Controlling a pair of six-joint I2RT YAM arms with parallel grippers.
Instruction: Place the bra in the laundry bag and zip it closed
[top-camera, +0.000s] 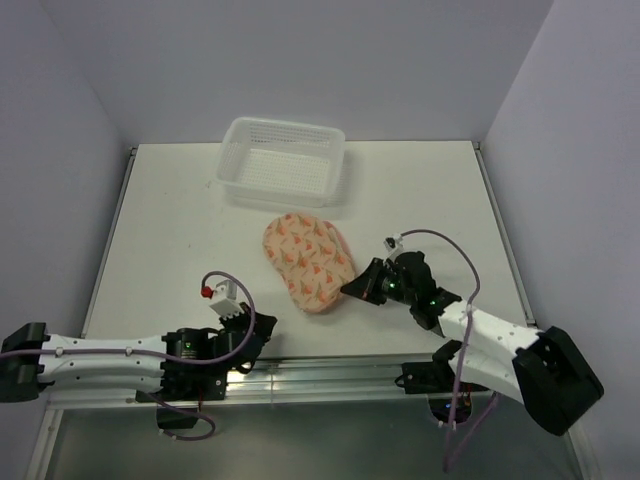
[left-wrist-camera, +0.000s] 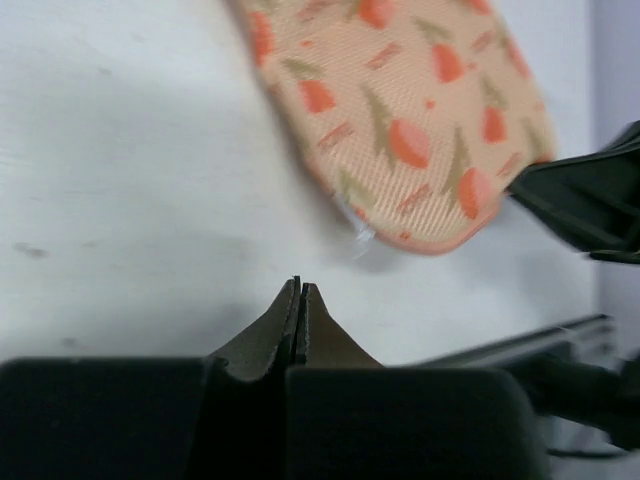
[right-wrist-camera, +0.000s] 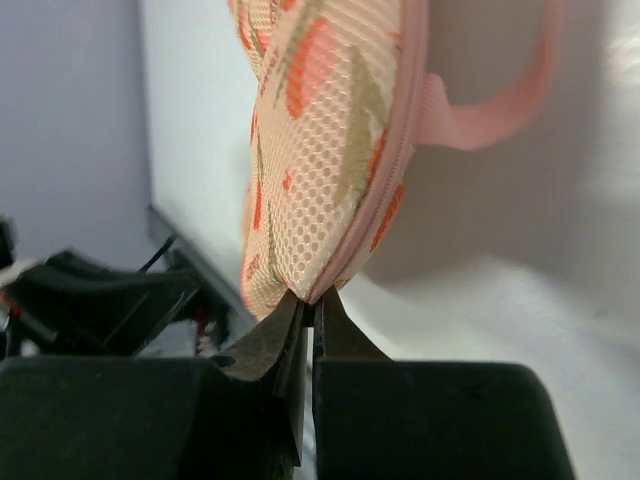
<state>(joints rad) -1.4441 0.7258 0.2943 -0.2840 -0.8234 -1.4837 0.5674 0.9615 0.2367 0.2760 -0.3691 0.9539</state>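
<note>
The laundry bag (top-camera: 308, 260), a peanut-shaped padded pouch of peach mesh with orange print, has its near right end held up off the white table (top-camera: 180, 230), with the perforated white plastic basket (top-camera: 240, 185) just behind it. The right gripper (right-wrist-camera: 308, 300) is at the bag's near right end, jaws fully closed and pinching the pink zipper-edged seam, from which a pale pink fabric loop (right-wrist-camera: 490, 110) projects. The left gripper (left-wrist-camera: 300, 290) sits near the bag's near left end, jaws pressed together and holding nothing.
</note>
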